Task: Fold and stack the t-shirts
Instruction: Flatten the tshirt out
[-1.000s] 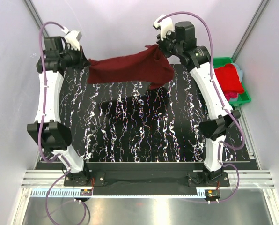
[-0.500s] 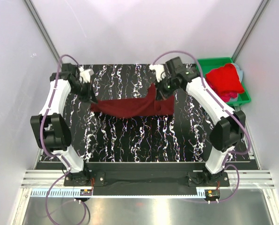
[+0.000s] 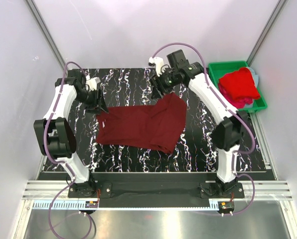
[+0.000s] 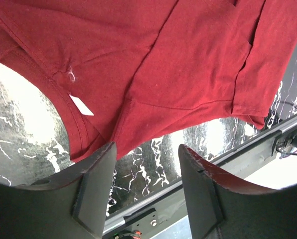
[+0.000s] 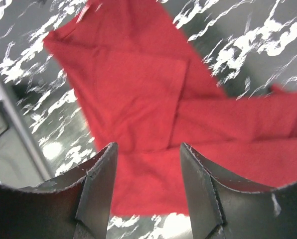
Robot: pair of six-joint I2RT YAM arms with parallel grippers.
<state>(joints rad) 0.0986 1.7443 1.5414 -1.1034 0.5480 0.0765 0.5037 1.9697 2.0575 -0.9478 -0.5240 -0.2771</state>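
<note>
My left gripper (image 4: 147,162) and right gripper (image 5: 148,162) both stand open and empty above the dark maroon t-shirt (image 3: 143,127), which lies rumpled on the black marbled table (image 3: 123,84). The green bin (image 3: 217,67) at the far right holds a bright red t-shirt (image 3: 240,83) over pink-magenta cloth (image 3: 245,102).

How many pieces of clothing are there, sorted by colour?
1 dark maroon t-shirt, lying on the table
1 bright red shirt, piled in the green bin
1 pink-magenta cloth, peeking out under the red one in the bin
1 light grey-blue cloth, also in the bin
Total: 4 in view; the pile may hide more.
</note>
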